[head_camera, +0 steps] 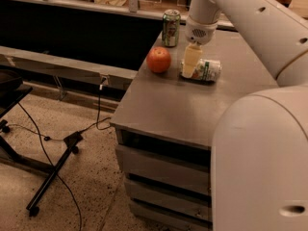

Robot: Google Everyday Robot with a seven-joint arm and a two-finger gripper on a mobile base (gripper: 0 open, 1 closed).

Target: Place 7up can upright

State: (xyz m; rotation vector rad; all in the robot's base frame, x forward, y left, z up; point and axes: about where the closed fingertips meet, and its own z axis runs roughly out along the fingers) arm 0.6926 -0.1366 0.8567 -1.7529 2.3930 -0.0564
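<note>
**Grasp step at the fallen can.** The gripper (189, 70) points straight down over the far part of the table (187, 114). Its tip is at the left end of the 7up can (208, 70), which lies on its side with its length running left to right. We cannot tell how far the gripper is open, nor whether it has hold of the can.

We judge the task to be at the grasp, since the can is not yet upright. In our reading, the next move calls for a firm hold, a lift clear of the tabletop, and a quarter turn to set the can on its base.

Above the gripper the wrist (201, 30) stands vertical, and the arm (250, 20) runs right and nearer. An orange (159, 59) sits just left of the gripper. A green can (171, 28) stands upright farther off.
</note>
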